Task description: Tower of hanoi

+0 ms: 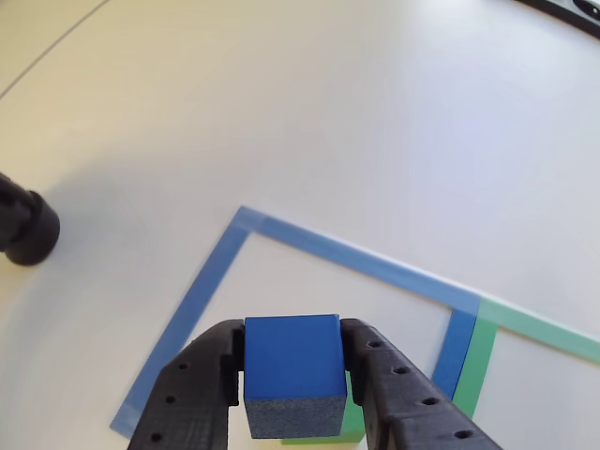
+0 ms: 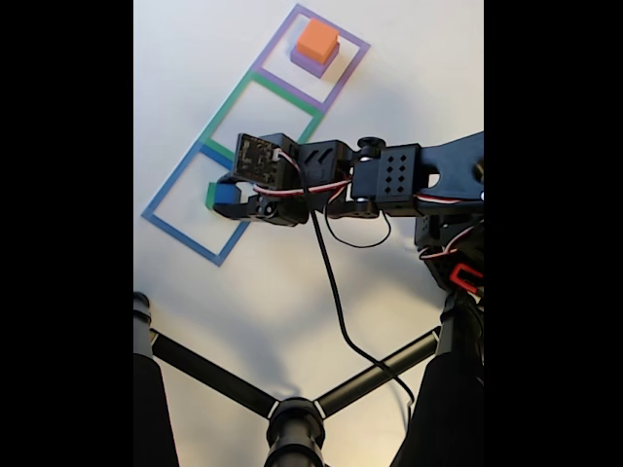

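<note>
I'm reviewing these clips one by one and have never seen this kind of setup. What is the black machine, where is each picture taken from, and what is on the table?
The black machine is a small robot arm with a two-finger gripper at its tip. The other view looks out from just behind the gripper, so the two black fingers rise from the bottom edge. The fixed view looks down from above; the black bars at its bottom look like a stand.

On the white table three taped squares lie in a row: a blue square, a green square and a purple square. In the purple one an orange block sits on a larger purple block.

The gripper is closed on a blue cube, held over the blue square. A bit of green peeks out beneath it; I can't tell what it is.
</note>
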You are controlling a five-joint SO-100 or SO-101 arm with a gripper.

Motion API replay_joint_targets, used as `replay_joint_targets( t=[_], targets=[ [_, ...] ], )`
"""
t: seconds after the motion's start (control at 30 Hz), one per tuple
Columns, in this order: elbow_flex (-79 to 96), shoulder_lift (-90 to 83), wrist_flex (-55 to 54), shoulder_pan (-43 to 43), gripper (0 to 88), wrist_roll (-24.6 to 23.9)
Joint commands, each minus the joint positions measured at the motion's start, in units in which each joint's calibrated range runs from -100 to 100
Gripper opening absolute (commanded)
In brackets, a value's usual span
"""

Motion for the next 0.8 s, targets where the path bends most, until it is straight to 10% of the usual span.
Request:
replay_joint_targets(
  t=[0.0,0.77],
  targets=[
    [0.1,2.1,-8.3,1.3,2.0,0.4],
    [2.1,21.8,-32.5,5.1,2.4,0.4]
  ],
)
